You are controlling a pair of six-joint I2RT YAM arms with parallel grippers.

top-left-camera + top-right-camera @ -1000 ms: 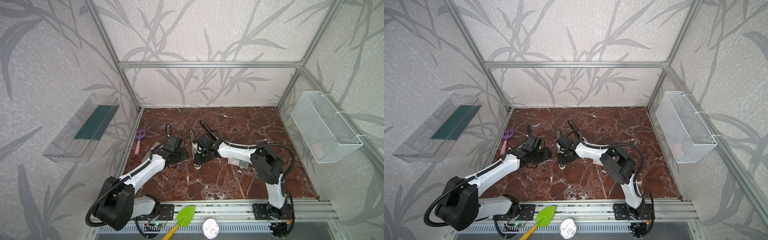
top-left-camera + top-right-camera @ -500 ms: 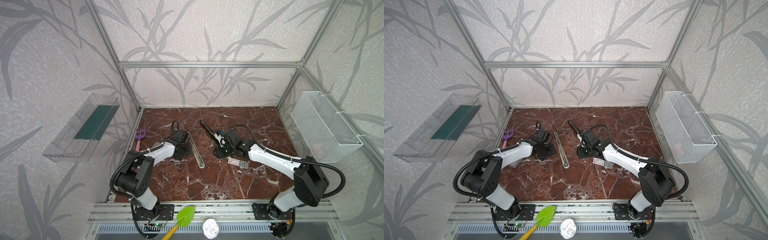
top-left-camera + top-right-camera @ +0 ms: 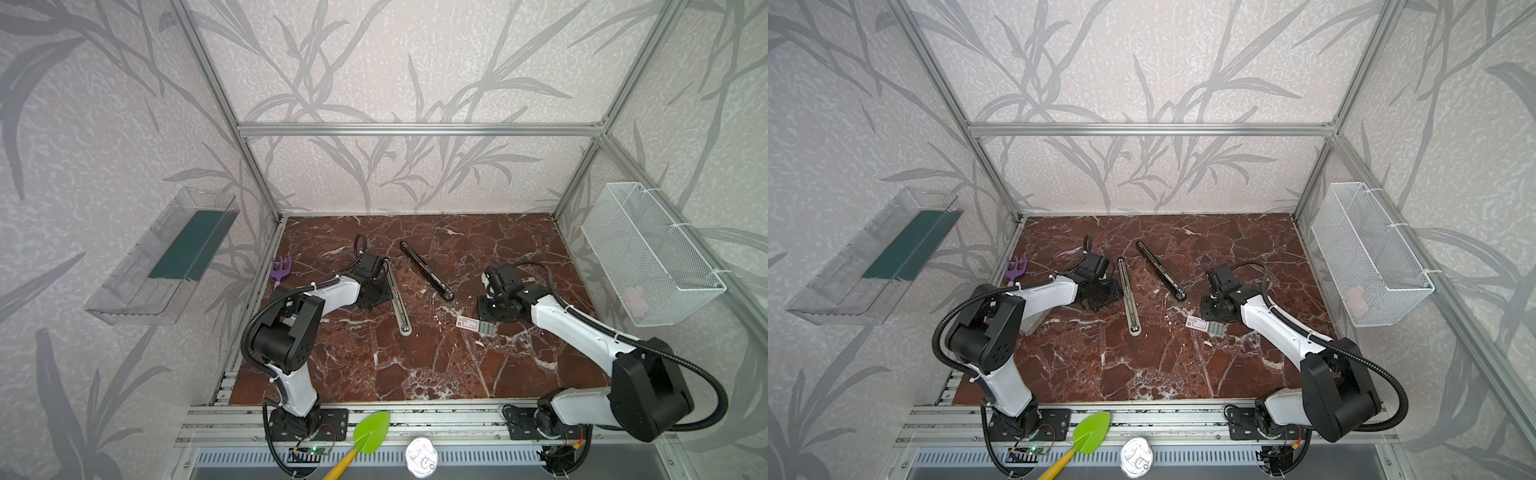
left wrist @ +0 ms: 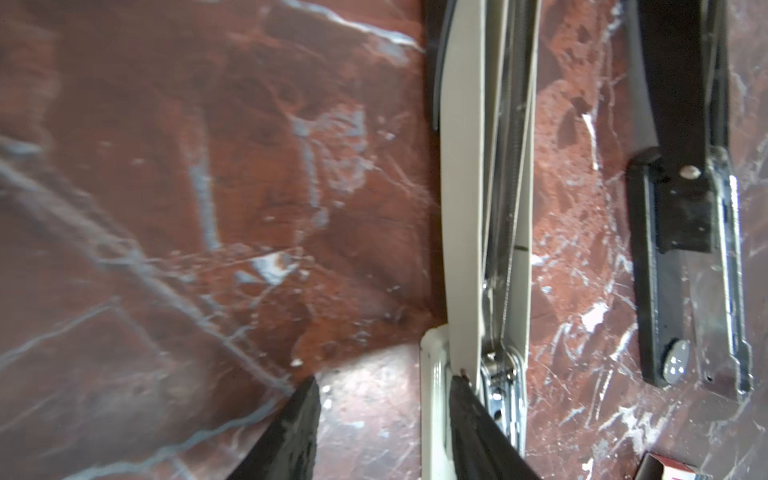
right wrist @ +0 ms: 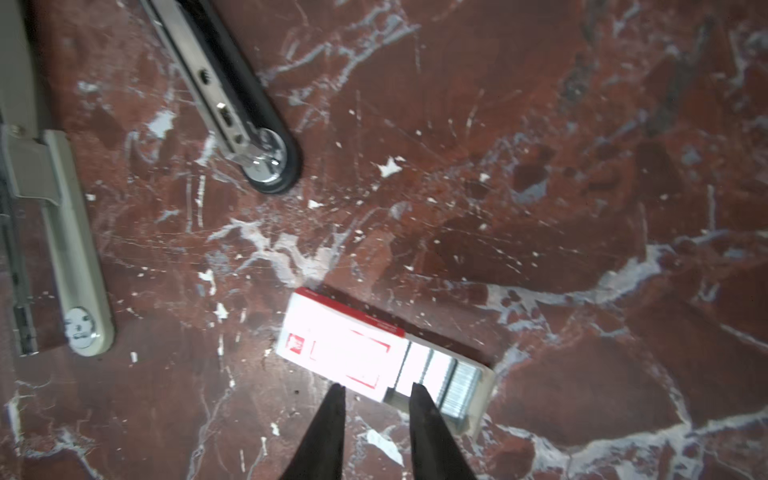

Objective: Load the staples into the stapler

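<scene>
- Right claw (image 5: 377, 388): jaws parted by a narrow gap, nothing between them, low over the table (image 5: 582, 208).
- Staple box (image 5: 338, 340) lay flat just ahead of the tips, close to touching. It was white with a red mark.
- The box's long axis ran crosswise to the claw, slightly slanted, roughly along the line the jaws close on.
- Grey staples (image 5: 459, 386) showed at the box's open end, off to one side of the gap and not centred in it.
- In both top views the box (image 3: 468, 322) sat just front-left of the right claw, long axis roughly left to right.
- Black stapler (image 3: 426, 270) lay diagonal with its silver rail up. Its rounded end was the end nearest the box, but apart from it.
- Left claw (image 4: 382, 388): jaws spread and empty, one tip against the beige stapler (image 4: 465, 208), well apart from the box.
- Judgement: the right arm was clearly nearer. The pick probably needed a wrist turn so the jaws straddled the box's narrow width, plus a shift toward the staples.
</scene>
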